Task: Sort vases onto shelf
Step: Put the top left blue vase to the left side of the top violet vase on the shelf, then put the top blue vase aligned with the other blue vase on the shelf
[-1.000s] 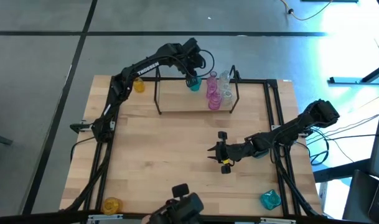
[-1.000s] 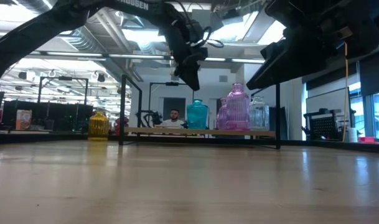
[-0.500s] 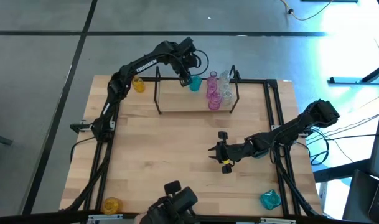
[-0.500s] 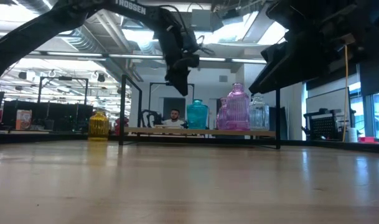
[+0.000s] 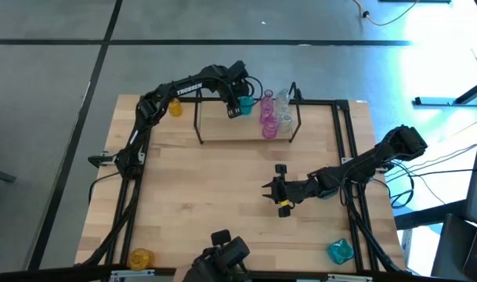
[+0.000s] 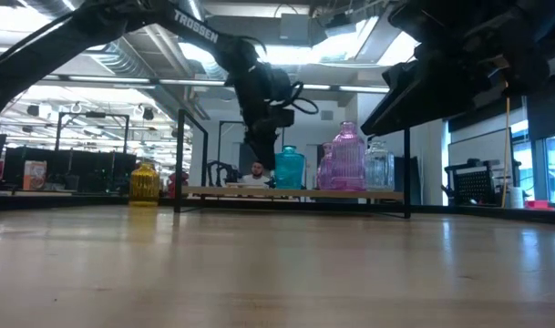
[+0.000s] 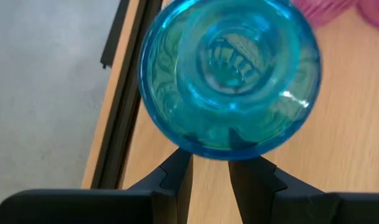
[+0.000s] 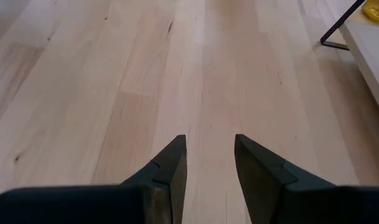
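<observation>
A teal vase (image 7: 229, 74) stands upright on the shelf (image 5: 230, 131), at the left of a row with pink vases (image 5: 267, 117) and clear vases (image 5: 284, 110). My left gripper (image 7: 211, 160) points down right beside the teal vase (image 5: 245, 104), on the side facing the table's left, slightly open with nothing between its fingers. A yellow vase (image 5: 174, 107) stands on the table left of the shelf. Another yellow vase (image 5: 141, 257) sits at the near left, and a teal one (image 5: 340, 251) lies at the near right. My right gripper (image 5: 267, 189) hovers open over the table's middle. My left gripper's fingertips (image 7: 184, 163) stand close against the teal vase's lower side (image 7: 211, 148), coming from above. The glass shows over them in the wrist view, and I cannot tell whether they touch it.
Black wire uprights (image 5: 197, 117) frame both ends of the shelf. Black rails (image 5: 341, 149) run along the table's sides. Bare wood lies between the shelf and my right gripper (image 8: 210, 155). Beyond the table, in the low view, a person (image 6: 256, 169) sits.
My left gripper has come down from above the teal vase and shifted a little toward the table's left, ending beside the vase at shelf height. The teal vase has stayed where it was on the shelf.
</observation>
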{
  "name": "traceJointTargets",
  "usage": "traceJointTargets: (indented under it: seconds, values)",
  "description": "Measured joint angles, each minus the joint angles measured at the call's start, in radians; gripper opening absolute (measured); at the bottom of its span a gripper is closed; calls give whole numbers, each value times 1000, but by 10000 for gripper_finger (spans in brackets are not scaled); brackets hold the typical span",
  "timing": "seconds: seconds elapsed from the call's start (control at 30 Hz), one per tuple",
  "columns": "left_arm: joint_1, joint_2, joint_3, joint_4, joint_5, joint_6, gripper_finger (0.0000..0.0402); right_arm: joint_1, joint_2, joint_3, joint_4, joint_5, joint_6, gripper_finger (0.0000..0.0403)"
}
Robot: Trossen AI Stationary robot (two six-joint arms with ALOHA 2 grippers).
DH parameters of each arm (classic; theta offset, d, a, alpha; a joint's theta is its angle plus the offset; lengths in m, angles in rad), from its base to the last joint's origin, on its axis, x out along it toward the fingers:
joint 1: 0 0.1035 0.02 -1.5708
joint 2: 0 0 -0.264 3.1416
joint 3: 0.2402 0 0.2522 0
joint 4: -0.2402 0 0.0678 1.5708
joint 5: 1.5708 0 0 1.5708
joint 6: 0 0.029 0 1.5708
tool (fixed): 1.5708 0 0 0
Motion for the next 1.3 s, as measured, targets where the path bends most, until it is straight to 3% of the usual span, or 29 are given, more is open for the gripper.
traceJointTargets:
  seconds: [0.6, 0.9, 1.03, 1.3]
  values:
    - [-37, -21, 2, 51, 12, -8, 94, 0, 0, 0, -2, 0, -5, 120]
    - [-126, -269, -21, 74, -35, -20, 94, 0, 0, 0, -1, 7, -5, 120]
    - [-190, -449, -174, 191, -35, -38, 94, 0, 0, 0, -1, 6, -5, 120]
    - [-397, -851, -728, 628, -127, -126, 94, 0, 0, 0, 1, 6, -5, 120]
